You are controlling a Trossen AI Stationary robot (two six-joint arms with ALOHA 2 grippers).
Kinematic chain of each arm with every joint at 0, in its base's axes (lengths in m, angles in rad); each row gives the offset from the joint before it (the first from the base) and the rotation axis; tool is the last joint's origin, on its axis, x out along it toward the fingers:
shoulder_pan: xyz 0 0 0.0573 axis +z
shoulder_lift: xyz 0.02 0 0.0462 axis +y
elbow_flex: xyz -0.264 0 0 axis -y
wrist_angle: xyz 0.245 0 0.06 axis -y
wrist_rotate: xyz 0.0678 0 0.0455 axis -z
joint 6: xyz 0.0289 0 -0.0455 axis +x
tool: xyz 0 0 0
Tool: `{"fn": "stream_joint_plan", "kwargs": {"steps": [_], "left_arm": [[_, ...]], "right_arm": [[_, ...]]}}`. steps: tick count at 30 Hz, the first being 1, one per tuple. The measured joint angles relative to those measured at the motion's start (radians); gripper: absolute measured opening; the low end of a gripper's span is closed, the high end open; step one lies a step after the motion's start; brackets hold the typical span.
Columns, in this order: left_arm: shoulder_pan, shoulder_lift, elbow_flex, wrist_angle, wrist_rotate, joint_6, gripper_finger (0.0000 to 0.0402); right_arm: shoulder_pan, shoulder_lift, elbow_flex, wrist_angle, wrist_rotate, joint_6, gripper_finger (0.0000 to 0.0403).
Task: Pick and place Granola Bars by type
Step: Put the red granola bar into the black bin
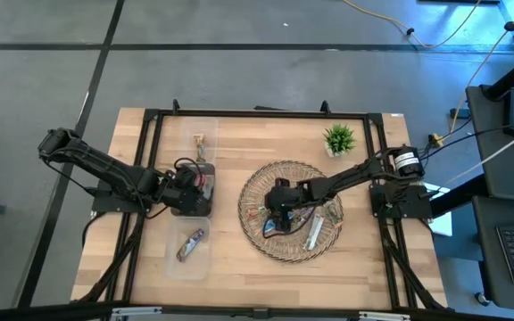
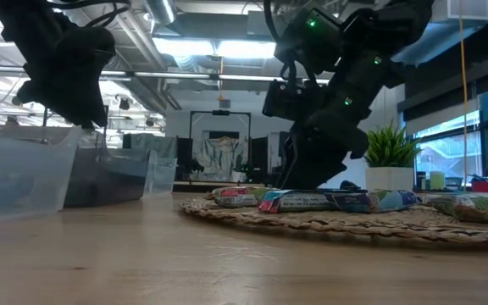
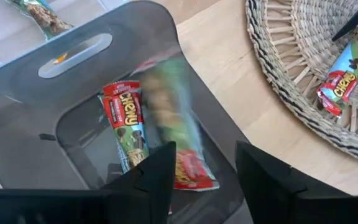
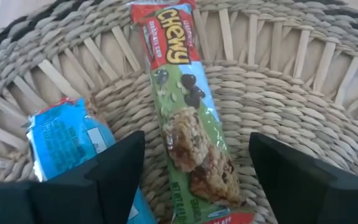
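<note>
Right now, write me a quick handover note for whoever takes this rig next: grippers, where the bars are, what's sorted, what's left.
Left gripper: open above the dark bin; a green Chewy bar, blurred, is dropping onto a same-type bar lying there.
Right gripper: open, low over the woven tray, straddling another green Chewy bar; a blue bar lies beside it.
Done: one bar in the far clear bin, one in the near clear bin.
Left: several bars on the tray.
</note>
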Motion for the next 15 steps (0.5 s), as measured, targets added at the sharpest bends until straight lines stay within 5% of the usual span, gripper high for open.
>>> {"fn": "stream_joint_plan", "kwargs": {"steps": [15], "left_arm": [[0.0, -0.03, 0.0, 0.062, 0.02, 0.016, 0.0165]], "right_arm": [[0.0, -0.001, 0.0, -0.016, 0.001, 0.003, 0.0164]]}}
